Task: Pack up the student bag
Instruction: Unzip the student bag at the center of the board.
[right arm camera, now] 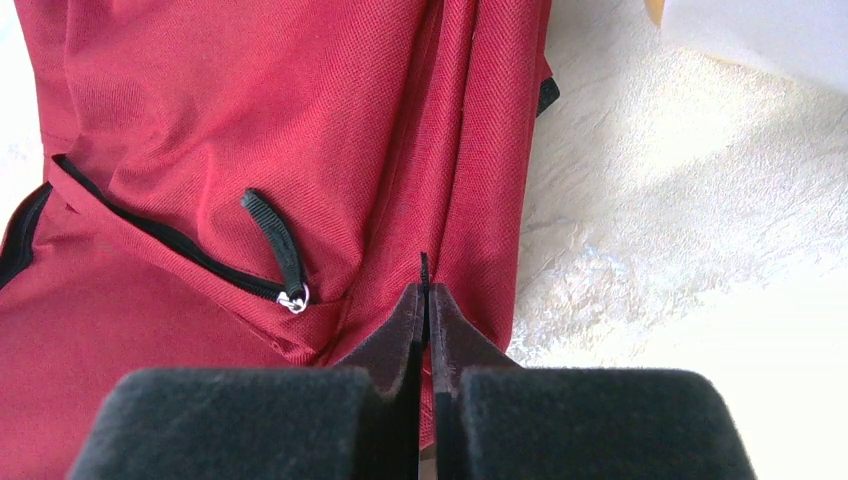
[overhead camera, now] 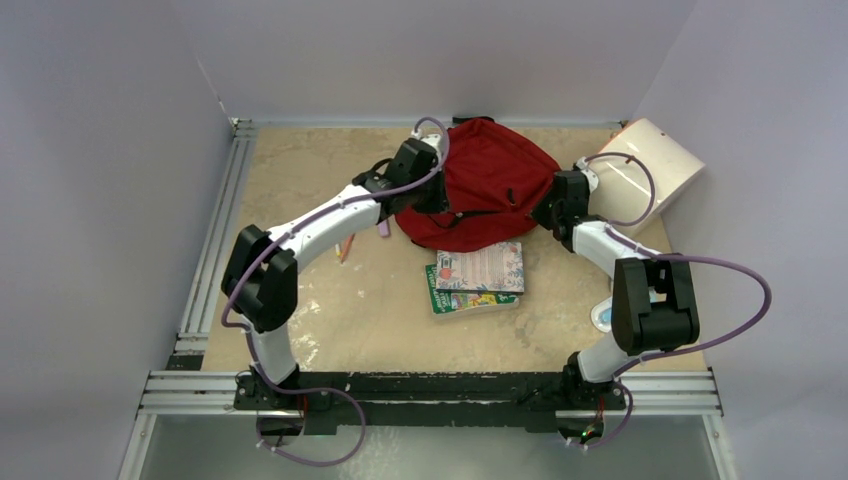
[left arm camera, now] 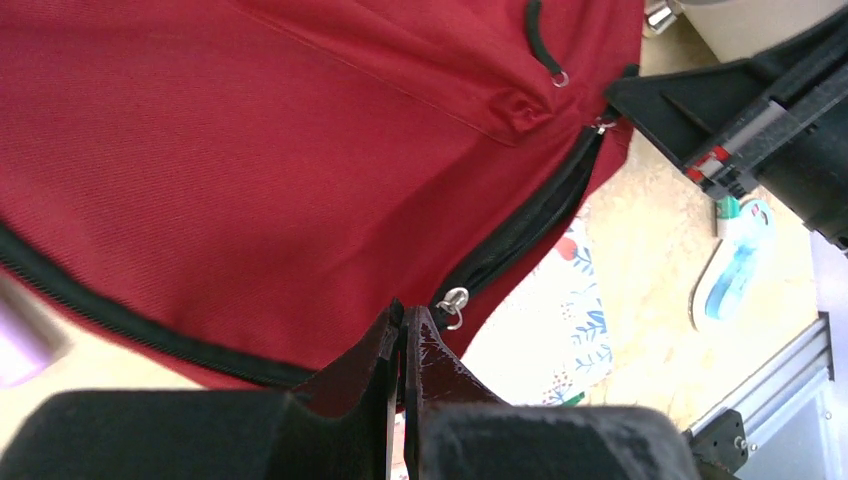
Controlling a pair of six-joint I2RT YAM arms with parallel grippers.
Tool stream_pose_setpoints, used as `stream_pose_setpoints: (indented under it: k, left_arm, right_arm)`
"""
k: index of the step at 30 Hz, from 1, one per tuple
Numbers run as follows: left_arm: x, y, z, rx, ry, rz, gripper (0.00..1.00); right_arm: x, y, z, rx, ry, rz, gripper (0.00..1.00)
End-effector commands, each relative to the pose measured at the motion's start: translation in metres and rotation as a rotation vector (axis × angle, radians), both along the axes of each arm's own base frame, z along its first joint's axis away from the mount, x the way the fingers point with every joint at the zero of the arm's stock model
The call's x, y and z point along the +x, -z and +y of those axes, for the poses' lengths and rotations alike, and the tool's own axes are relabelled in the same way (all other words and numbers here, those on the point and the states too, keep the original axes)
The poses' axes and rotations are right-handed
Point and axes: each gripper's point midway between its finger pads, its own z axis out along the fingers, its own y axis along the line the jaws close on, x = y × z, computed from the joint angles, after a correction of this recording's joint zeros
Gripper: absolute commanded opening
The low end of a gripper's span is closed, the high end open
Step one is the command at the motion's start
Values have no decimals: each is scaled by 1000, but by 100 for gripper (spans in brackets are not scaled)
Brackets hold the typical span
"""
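I read the left gripper (left arm camera: 405, 318) and right gripper (right arm camera: 425, 292) both fully together, tips against the student bag (overhead camera: 490, 170) at the table's (overhead camera: 370, 300) far centre, notebooks (overhead camera: 478, 272) beside its near edge, white box (overhead camera: 652, 165) right

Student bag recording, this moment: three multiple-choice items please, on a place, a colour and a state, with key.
1. Where do the books lie relative to the student bag? A) on top of it B) at its near edge C) inside it
2. The bag's fabric is: A) dark red B) blue C) yellow
3. The left gripper and right gripper are: A) both wide open B) only the left open C) both shut
Key: 1B, the top view shows them just nearer than the bag; 2A, red in every view; 3C, each wrist view shows the jaws pressed together.
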Motion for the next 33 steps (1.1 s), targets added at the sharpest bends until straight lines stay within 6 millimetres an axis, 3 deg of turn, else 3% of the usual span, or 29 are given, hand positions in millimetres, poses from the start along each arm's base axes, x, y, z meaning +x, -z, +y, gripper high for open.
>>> stream_pose_setpoints:
  k: [1, 9, 15, 20, 24, 26, 33]
  left_arm:
    - [24, -31, 48, 35, -97, -105, 0]
    - [39, -34, 92, 125, -181, -156, 0]
    - [45, -44, 107, 186, -212, -213, 0]
    - [44, -53, 94, 153, -141, -239, 0]
    - [39, -60, 78, 108, -77, -250, 0]
    - [35, -61, 68, 100, -48, -256, 0]
    - [28, -60, 46, 63, -3, -237, 0]
  right_arm:
    - [12, -14, -25, -59, 69, -36, 0]
    - [11, -14, -28, -63, 80, -39, 0]
    - [10, -15, -30, -68, 85, -38, 0]
    - [11, -35, -21, -70, 4, -95, 0]
    - [11, -76, -17, -90, -52, -202, 27]
    - [11, -97, -18, -108, -66, -250, 35]
    - [0, -136, 22, -37, -279, -347, 44]
